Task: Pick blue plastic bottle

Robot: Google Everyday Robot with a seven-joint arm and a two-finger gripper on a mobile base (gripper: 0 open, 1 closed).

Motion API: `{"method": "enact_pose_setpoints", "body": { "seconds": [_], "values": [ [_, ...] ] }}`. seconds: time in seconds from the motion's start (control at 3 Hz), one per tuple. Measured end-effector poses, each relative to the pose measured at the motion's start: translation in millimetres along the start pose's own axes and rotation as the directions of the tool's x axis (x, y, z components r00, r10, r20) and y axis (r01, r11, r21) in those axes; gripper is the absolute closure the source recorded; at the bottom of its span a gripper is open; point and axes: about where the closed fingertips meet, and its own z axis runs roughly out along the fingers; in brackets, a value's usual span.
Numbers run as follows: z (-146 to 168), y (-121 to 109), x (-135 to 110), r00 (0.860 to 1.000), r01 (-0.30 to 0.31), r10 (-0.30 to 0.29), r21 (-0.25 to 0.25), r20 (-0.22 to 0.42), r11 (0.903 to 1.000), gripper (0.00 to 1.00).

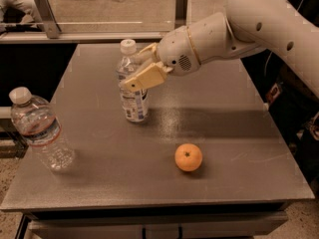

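The blue plastic bottle [133,103] is slim and clear, with a white cap and a blue-and-white label. It stands upright on the grey table [224,133], left of centre towards the back. My gripper [134,69] reaches in from the right and is shut on the bottle's upper half. One tan finger [147,77] lies across the bottle's front and the other is behind it. The bottle's base rests on the table.
A wider clear bottle with a red-striped label [41,129] stands near the table's left edge. An orange [188,157] lies in front, right of centre. My white arm [259,24] spans the back right. A metal rail [99,29] runs behind the table.
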Motion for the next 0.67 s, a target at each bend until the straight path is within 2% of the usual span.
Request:
{"method": "enact_pose_setpoints", "body": {
  "seconds": [0.33, 0.67],
  "values": [
    [-14.7, -5.1, -35.6, 0.999, 0.053, -0.053, 0.019, -0.010, 0.9984, 1.00],
    [-40.5, -11.3, -80.4, 0.992, 0.127, -0.127, 0.074, -0.015, 0.9891, 1.00]
  ]
}}
